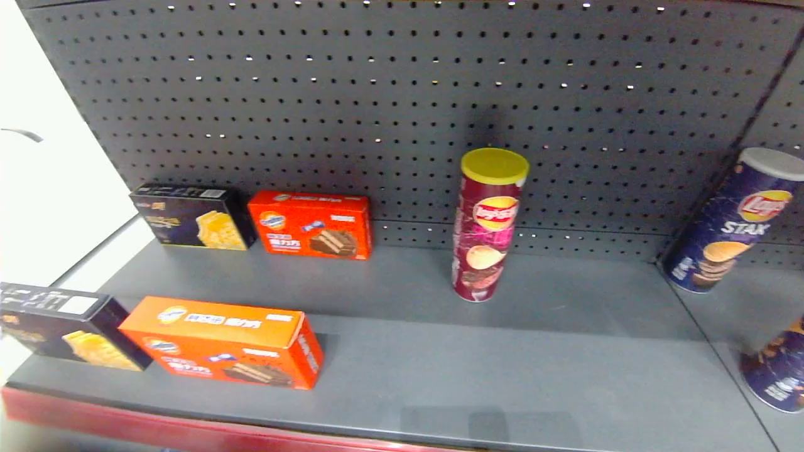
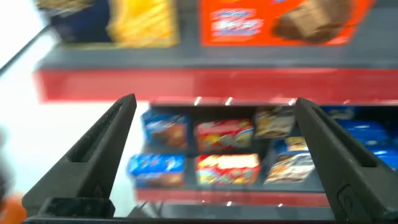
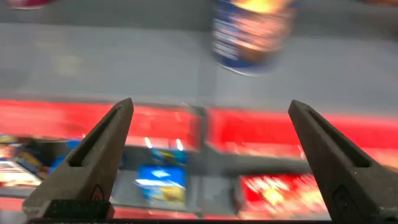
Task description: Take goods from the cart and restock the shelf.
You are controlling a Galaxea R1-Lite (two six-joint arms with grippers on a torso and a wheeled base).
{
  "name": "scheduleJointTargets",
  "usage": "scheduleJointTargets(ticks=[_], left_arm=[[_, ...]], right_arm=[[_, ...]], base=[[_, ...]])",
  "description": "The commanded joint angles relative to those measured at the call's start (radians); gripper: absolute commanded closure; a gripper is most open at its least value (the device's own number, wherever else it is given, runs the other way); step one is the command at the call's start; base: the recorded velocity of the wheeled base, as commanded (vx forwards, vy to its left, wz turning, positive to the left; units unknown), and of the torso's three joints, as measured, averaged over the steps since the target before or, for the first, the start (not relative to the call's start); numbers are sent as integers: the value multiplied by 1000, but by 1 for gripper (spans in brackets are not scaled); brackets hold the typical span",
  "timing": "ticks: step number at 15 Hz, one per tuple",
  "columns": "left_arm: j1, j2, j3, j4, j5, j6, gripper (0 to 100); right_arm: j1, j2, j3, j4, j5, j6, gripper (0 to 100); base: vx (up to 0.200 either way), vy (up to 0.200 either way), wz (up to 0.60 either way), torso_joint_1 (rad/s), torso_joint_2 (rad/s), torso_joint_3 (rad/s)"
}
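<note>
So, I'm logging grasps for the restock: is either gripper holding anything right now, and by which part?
Nothing is held. The left gripper and the right gripper are both open, with nothing between the jaws.

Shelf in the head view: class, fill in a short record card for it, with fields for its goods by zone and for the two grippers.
surface: grey shelf, pegboard behind
left back: dark box beside orange box
left front: second dark box beside second orange box
middle: red can, yellow lid, upright
right: blue can, grey lid; second blue can nearer the front, cut off by the picture's edge
grippers: left gripper open, empty; right gripper open, empty
</note>
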Motion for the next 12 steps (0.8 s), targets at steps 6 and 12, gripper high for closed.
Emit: scheduleJointTargets(ticks=[6, 12], left_arm=[[0, 0, -1, 0, 0, 0, 0], [0, 0, -1, 0, 2, -2, 0]], right_arm=[[0, 0, 0, -1, 0, -1, 0], [0, 0, 0, -1, 0, -1, 0]], base=[[0, 0, 600, 5, 4, 2], [0, 0, 600, 4, 3, 2]])
